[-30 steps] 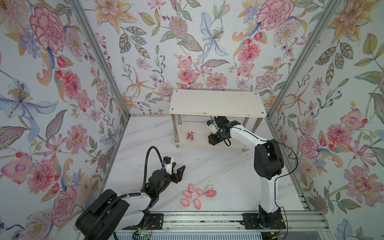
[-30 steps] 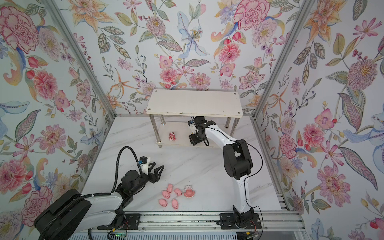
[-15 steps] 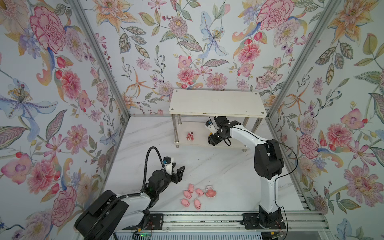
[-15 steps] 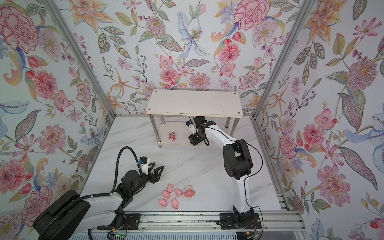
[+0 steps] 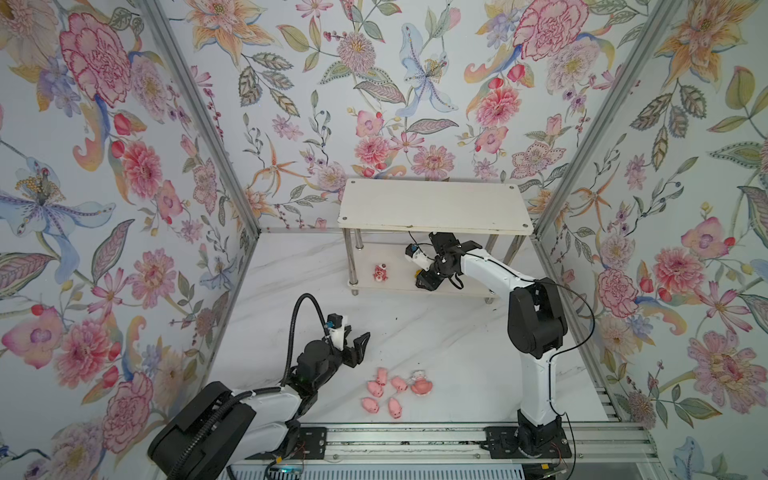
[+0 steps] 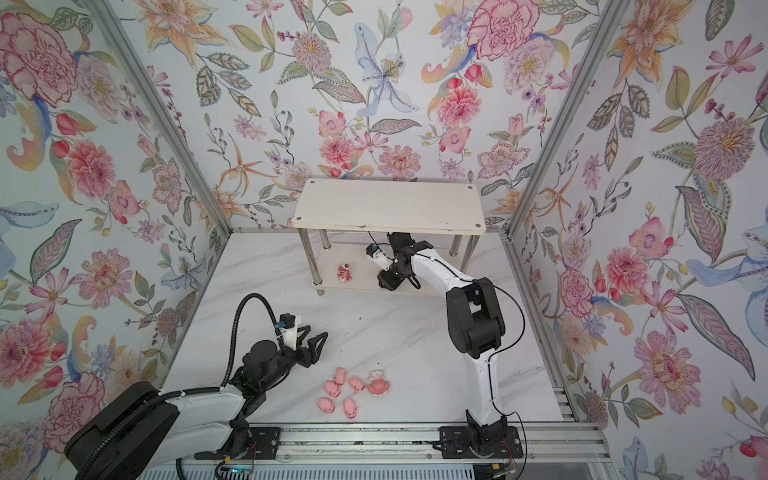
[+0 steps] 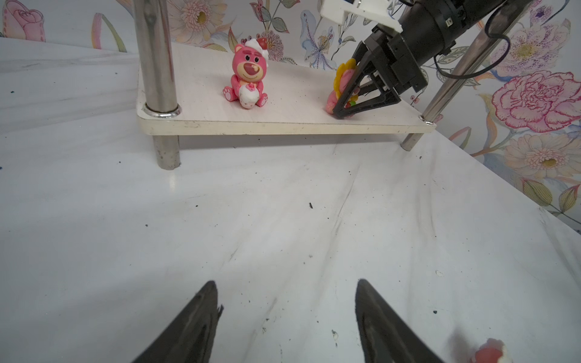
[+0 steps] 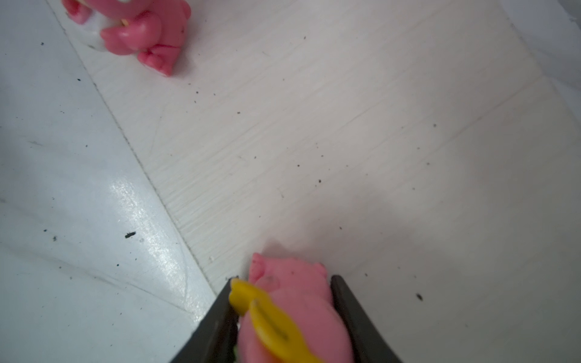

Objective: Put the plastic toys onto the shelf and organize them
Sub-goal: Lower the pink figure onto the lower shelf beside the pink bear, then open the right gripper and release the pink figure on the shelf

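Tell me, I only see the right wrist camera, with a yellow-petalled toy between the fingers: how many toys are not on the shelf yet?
Observer: Six lie on the table: five pink pigs and a pink-and-white figure, clustered together.
Operator: Is the left gripper busy?
Observer: No, the left gripper is open and holds nothing, over the table to the left of that cluster.
Operator: Which way does the bear face?
Observer: The pink bear sits upright on the shelf's lower tier, facing the front, beside a chrome leg.
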Tool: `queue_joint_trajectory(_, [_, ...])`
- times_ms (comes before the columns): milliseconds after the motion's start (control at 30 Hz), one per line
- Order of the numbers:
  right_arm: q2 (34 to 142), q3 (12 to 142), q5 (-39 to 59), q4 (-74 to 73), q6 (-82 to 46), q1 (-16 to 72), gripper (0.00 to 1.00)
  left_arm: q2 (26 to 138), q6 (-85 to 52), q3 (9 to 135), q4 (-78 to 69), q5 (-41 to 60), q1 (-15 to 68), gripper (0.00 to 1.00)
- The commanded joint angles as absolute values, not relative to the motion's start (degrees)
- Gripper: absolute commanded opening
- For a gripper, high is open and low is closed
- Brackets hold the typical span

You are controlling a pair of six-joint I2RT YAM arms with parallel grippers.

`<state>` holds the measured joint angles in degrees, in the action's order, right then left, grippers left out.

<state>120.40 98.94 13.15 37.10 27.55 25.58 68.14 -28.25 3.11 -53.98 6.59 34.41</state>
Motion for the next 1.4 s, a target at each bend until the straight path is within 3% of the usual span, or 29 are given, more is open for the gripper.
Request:
queue_joint_trajectory(0, [121.85,98.81,14.25,37.02,30.81,24.72,0.47,68.18,-27.18,2.99,-53.99,5.27,35.03,0.7])
queue_joint_trajectory(200, [121.44,99.29,14.22,36.91,27.63,24.21,0.68,68.98,-27.73,3.11,-54.81,5.55,34.98,0.7])
queue_joint_trajectory(467, [117.16,95.46,17.65,32.48,22.18,24.05,0.8,68.5,-28.23,2.29,-55.64,5.63,35.02,0.7])
queue_joint_trajectory(767, [108.5,84.51,23.76,21.86,13.35,23.08,0.83,64.36,-27.82,0.38,-54.2,4.94,35.02,0.7])
queue_joint_trajectory(1367, [100.52,73.04,20.46,14.58,5.78,20.09,0.85,54.84,-26.29,-1.85,-48.54,3.36,35.07,0.7])
